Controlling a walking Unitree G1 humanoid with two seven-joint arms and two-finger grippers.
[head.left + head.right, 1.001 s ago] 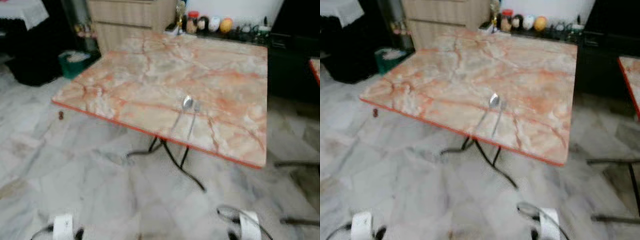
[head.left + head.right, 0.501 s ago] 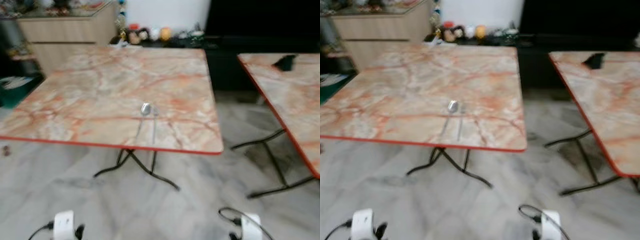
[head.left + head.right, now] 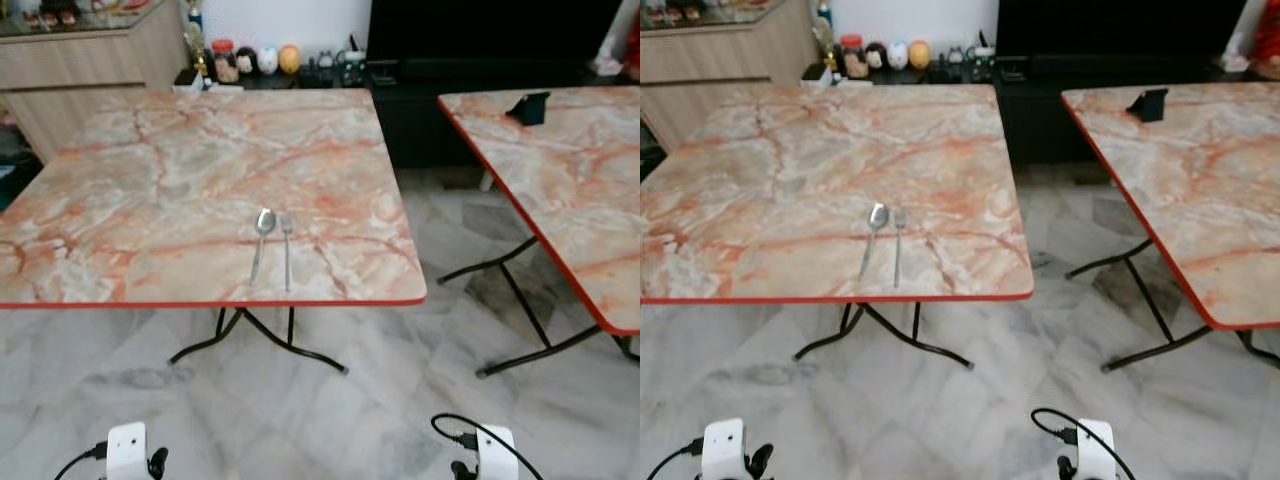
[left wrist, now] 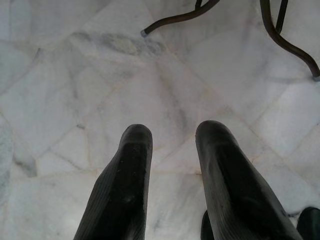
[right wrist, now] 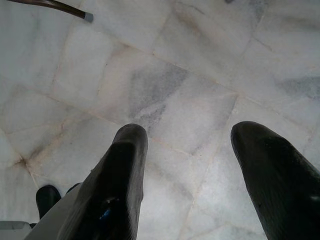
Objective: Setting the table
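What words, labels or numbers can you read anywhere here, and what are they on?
None can be read.
Jars on the far shelf: any labels too small and blurred.
Spoon, fork, tables: no markings visible.

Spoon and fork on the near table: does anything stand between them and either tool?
Nothing visible does. The spoon and fork lie side by side near the front edge of the table, with bare tabletop around them. The left tool and right tool hang open over floor.

Second table [image 3: 560, 180] cut off.
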